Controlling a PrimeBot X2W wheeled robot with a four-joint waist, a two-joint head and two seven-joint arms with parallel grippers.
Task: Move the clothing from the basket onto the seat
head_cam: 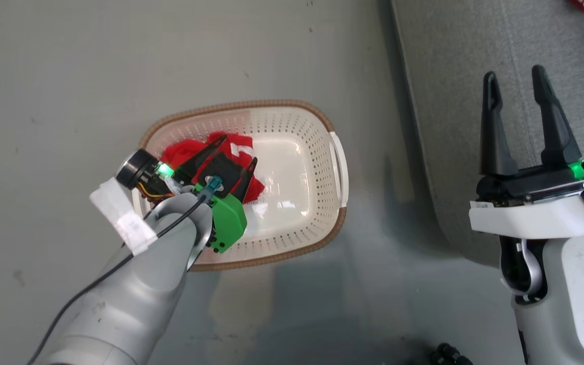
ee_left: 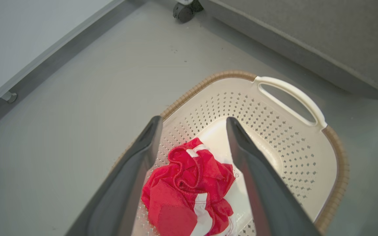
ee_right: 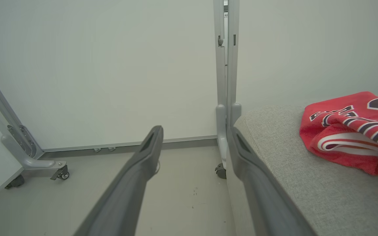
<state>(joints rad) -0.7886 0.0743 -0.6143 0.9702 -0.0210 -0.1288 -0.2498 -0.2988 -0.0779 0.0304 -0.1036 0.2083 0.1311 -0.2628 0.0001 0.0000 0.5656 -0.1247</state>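
A bare grey floor point(head_cam: 69, 76) meets white wall panels point(ee_right: 110, 65) on castor-wheeled point(ee_right: 63, 175) metal frames point(ee_right: 226, 65).

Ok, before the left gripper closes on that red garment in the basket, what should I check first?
1. Left gripper open: ok.
2. Red garment lined up inside the gripper's opening, in the left wrist view: ok.
3. Gripper low enough to touch the cloth: cannot tell.
4. Garment lies loose in the basket, not hooked over its rim or handle: ok.
5. Seat has bare room beside the lettered garment lying on it: ok.
6. Right gripper open, holding nothing, well apart from the basket: ok.
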